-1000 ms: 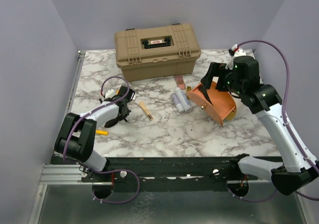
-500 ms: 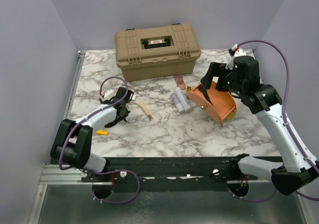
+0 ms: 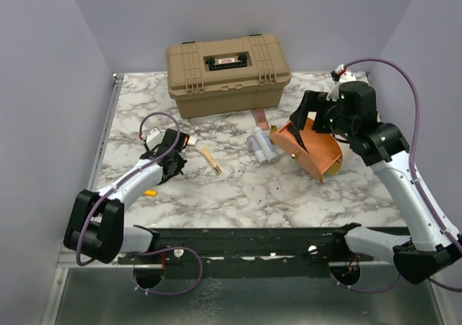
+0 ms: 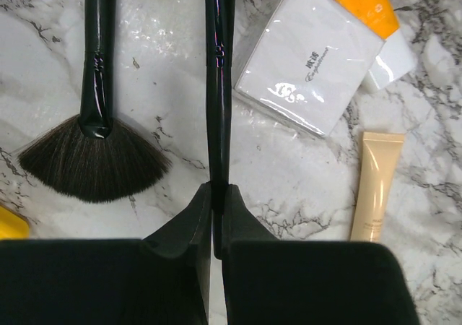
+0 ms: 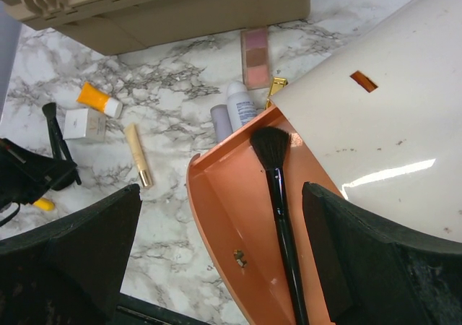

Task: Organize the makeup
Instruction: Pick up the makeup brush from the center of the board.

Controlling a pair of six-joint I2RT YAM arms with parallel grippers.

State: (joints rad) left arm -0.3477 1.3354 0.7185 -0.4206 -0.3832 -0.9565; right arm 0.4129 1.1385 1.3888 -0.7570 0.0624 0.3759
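Note:
My left gripper [image 3: 170,163] [image 4: 217,188] is shut on the end of a thin black brush [image 4: 219,87], low over the marble. A black fan brush [image 4: 90,159] lies just to its left. A white box [image 4: 307,68], an orange tube [image 4: 361,3] and a pale tan tube [image 4: 374,184] lie to its right. A yellow pencil [image 3: 148,192] lies nearer me. My right gripper [image 3: 303,126] [image 5: 221,188] is open above the tilted cream-and-orange pouch [image 3: 321,155], which holds a black brush [image 5: 278,195]. Pale tubes [image 3: 261,146] and a blush palette [image 3: 260,117] lie left of the pouch.
The big tan hard case [image 3: 227,72] stands shut at the back of the table. Grey walls close in the left, back and right sides. The black rail with the arm bases runs along the near edge.
My left gripper has risen a little, still shut, and its elbow has swung towards the near left corner. The right arm and pouch have not moved.

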